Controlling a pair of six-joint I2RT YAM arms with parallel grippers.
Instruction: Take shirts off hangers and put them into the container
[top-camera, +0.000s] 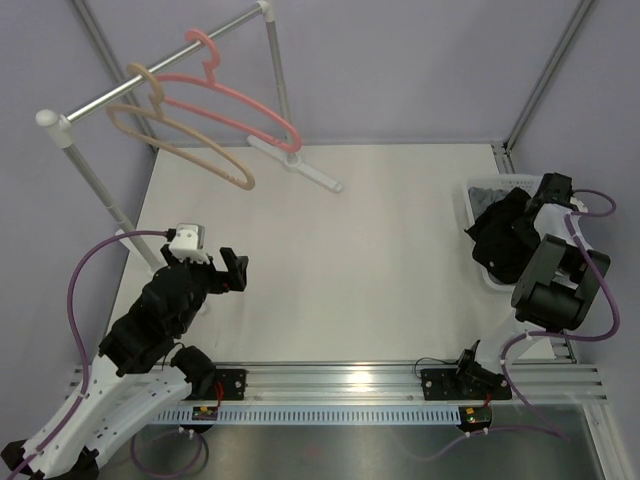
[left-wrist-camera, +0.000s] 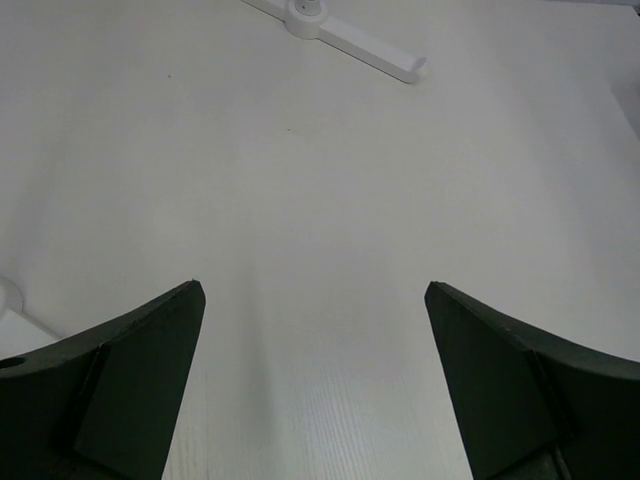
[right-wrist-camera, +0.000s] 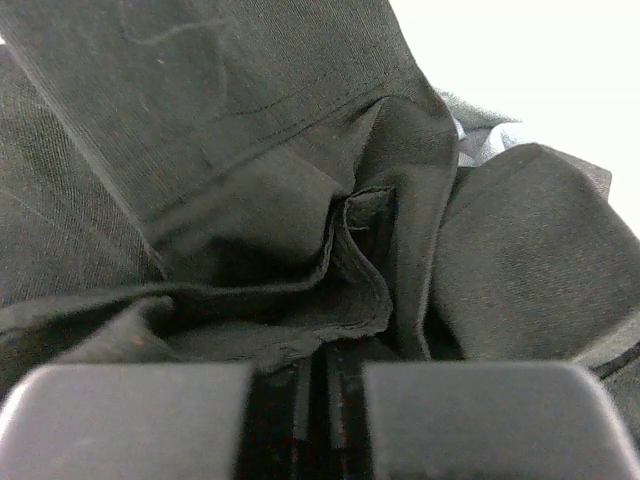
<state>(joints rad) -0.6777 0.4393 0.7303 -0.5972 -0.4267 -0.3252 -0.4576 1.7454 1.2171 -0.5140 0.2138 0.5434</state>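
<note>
White table (top-camera: 350, 250); hangers (top-camera: 290, 135) bare. R gripper (right-wrist-camera: 322, 375) at basket (top-camera: 471, 205), jaws near-shut around black shirt (right-wrist-camera: 250, 150); L gripper (left-wrist-camera: 315, 287) spread. Next: lift shirt out.

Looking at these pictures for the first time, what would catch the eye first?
A pink hanger and a beige hanger, both bare, hang on the rail at far left. At the right edge a black shirt lies heaped over the white basket, the right hand closed on its folds. The left hand gapes open over the table.
</note>
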